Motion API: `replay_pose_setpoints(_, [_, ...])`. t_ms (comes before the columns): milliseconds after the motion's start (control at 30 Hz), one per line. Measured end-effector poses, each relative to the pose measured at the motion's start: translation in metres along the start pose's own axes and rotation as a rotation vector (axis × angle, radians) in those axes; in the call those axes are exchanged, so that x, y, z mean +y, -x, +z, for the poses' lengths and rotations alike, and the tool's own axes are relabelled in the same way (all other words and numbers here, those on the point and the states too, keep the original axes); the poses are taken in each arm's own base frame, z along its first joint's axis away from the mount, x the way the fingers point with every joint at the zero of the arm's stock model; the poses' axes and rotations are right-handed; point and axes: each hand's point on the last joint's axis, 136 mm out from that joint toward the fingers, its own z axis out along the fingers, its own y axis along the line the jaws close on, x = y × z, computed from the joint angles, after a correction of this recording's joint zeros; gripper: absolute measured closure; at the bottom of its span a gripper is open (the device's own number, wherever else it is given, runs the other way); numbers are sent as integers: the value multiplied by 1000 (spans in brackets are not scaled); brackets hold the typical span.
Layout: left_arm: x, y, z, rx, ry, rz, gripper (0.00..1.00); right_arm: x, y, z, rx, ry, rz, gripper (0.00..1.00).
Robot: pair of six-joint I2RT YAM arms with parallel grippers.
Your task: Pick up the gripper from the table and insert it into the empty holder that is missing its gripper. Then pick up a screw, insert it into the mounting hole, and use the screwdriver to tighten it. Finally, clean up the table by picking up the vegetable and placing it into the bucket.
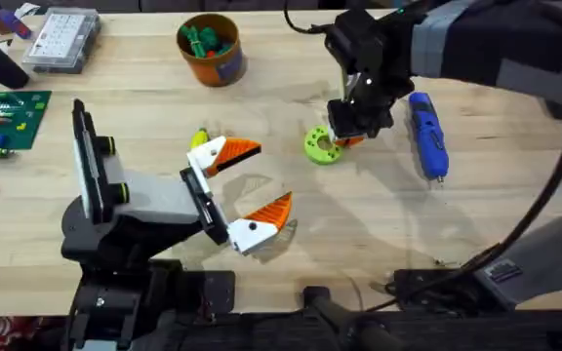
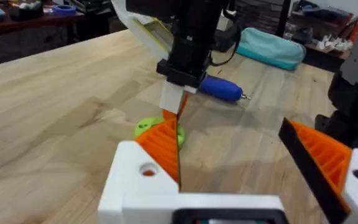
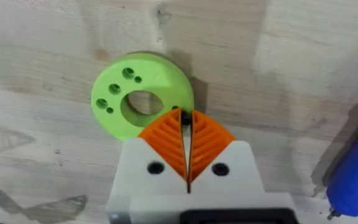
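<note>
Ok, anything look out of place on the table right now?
Nothing spilled or broken. One oddity: the bucket already holds green pieces, though the right gripper, jaws shut, is at the lime-green disc and the screwdriver lies flat beside it.

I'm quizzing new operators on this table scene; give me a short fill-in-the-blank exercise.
1. The right pincer hangs over the lime-green ____.
2. The left pincer has its fingers ____.
3. The screwdriver lies on the table and is coloured ____.
4. The bucket holds something ____ in colour.

Missing words: disc; open; blue; green
</note>
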Motion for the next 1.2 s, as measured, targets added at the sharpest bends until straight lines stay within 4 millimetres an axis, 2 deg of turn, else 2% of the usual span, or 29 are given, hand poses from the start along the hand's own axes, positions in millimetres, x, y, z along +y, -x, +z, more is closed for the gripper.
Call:
replay_pose_setpoints(333, [0, 0, 0, 0, 0, 1, 14, 0, 0, -2, -4, 3, 0, 997])
replay_pose_setpoints(800, [0, 0, 0, 0, 0, 0, 14, -2, 1, -39, -94, 17, 0, 997])
replay_pose_setpoints(1200, [0, 0, 0, 0, 0, 0, 15, -8, -2, -41, -89, -12, 0, 997])
